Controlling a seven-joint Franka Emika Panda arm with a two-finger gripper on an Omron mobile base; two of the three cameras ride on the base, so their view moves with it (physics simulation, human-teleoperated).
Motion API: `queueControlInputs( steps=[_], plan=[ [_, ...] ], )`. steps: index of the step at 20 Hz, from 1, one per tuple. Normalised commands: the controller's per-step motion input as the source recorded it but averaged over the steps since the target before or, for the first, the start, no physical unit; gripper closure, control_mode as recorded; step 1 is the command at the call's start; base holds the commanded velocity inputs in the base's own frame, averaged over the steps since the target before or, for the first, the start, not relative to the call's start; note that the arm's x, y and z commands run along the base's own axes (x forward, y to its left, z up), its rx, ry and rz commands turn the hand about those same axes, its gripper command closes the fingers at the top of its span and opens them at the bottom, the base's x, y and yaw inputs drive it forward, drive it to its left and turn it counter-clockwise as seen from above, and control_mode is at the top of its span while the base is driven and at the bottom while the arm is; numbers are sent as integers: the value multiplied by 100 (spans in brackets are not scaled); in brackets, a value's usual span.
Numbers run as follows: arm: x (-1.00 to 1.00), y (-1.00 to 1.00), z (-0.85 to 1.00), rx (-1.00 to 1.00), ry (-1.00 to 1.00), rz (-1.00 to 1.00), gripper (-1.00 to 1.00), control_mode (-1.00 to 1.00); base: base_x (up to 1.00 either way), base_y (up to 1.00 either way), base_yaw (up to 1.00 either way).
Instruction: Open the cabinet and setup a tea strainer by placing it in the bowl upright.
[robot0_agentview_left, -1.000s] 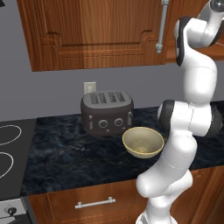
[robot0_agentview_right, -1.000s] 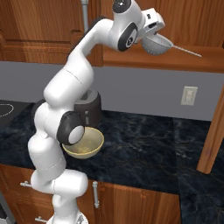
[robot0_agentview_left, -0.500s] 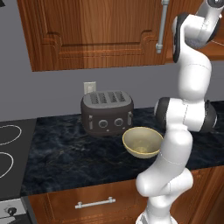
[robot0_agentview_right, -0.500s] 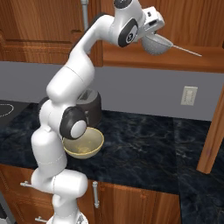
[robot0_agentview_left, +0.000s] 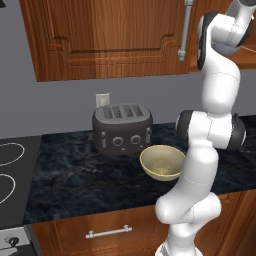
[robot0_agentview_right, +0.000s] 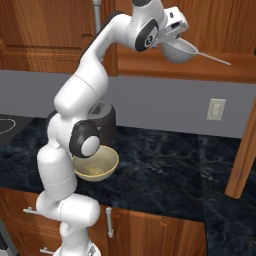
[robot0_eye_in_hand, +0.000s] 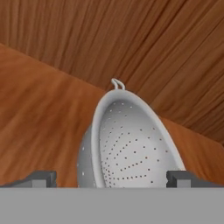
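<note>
- The gripper (robot0_agentview_right: 176, 36) is raised high at the open cabinet (robot0_agentview_right: 150, 62), its fingers wide open at the tea strainer (robot0_agentview_right: 181, 51).
- The strainer is tilted just below the hand, its thin wire handle (robot0_agentview_right: 214, 58) pointing right.
- In the hand view the strainer's perforated basket (robot0_eye_in_hand: 131, 148) sits between the two fingertips (robot0_eye_in_hand: 40, 178), against wooden cabinet panels (robot0_eye_in_hand: 43, 118).
- The pale yellow bowl (robot0_agentview_left: 162, 162) rests on the dark counter (robot0_agentview_left: 75, 175), just in front and to the right of the grey four-slot toaster (robot0_agentview_left: 122, 128).

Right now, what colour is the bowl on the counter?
Pale yellow-cream bowl; the left base view shows it best.
</note>
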Motion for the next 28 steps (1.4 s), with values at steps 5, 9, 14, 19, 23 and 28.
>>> queueControlInputs(
  steps=[5, 9, 14, 19, 23, 28],
  plan=[
    [0, 0, -13, 2, 0, 6, -100, -100, 0, 0, 0],
    [0, 0, -12, 4, 2, 5, -100, -100, 0, 0, 0],
    [0, 0, -12, 4, 1, 5, -100, -100, 0, 0, 0],
    [0, 0, -14, 4, 2, 5, 100, -100, 0, 0, 0],
    [0, 0, -13, 4, 1, 5, 100, -100, 0, 0, 0],
    [0, 0, -10, 4, 1, 5, 100, -100, 0, 0, 0]
  ],
)
